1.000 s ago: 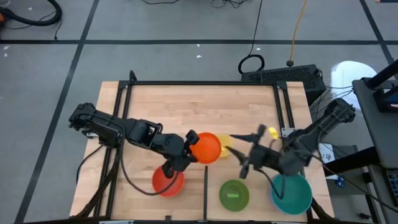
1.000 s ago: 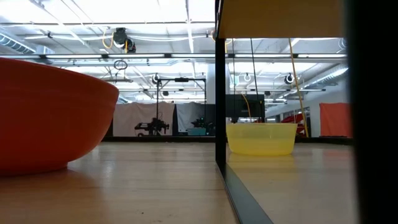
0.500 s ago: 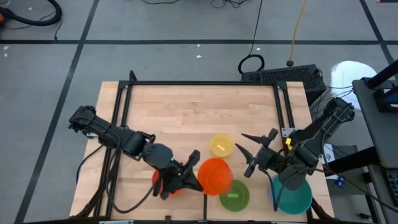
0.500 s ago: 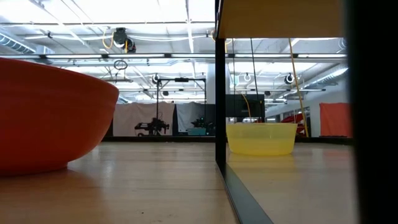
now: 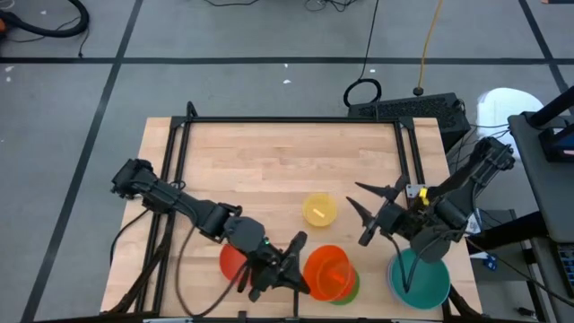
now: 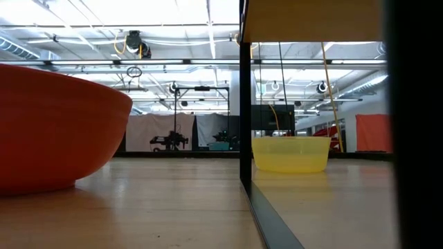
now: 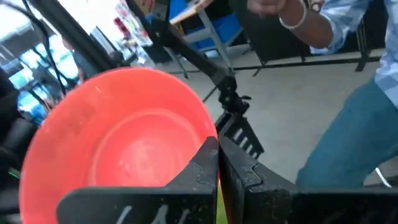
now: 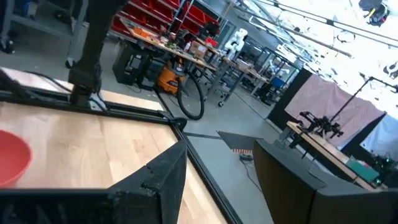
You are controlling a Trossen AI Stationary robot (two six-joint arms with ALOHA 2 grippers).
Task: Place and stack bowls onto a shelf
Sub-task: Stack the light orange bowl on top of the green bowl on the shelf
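My left gripper point(image 5: 301, 267) is near the table's near edge, shut on the orange bowl point(image 5: 327, 272), which sits over the green bowl point(image 5: 352, 287) and hides most of it. The red bowl point(image 5: 231, 258) rests on its base behind the left arm; in the low view it looms large point(image 6: 55, 131). The yellow bowl point(image 5: 318, 209) stands on the pale wood shelf board point(image 5: 269, 161), right of the dark upright divider point(image 6: 243, 104). My right gripper point(image 5: 357, 199) hovers open just right of the yellow bowl. A teal bowl point(image 5: 421, 280) sits at the near right. My left gripper holds the orange bowl by its rim point(image 7: 214, 146), one finger point(image 7: 202, 168) inside the bowl and the other point(image 7: 249, 177) outside. The fingers come from the table's left, slanting down. The bowl is tipped, its inside toward the wrist camera. I cannot tell whether it touches the green bowl.
A black frame point(image 5: 287, 120) runs round the board's far and side edges. The far half of the board is bare wood. A keyboard point(image 5: 408, 109) lies beyond the far right corner. A person point(image 7: 348, 112) stands beyond the table in the left wrist view.
My left gripper has carried the orange bowl from beside the yellow bowl toward the table's near edge and rightward, to over the green bowl, uncovering the yellow bowl. My right gripper has drawn back a little to the right, staying open.
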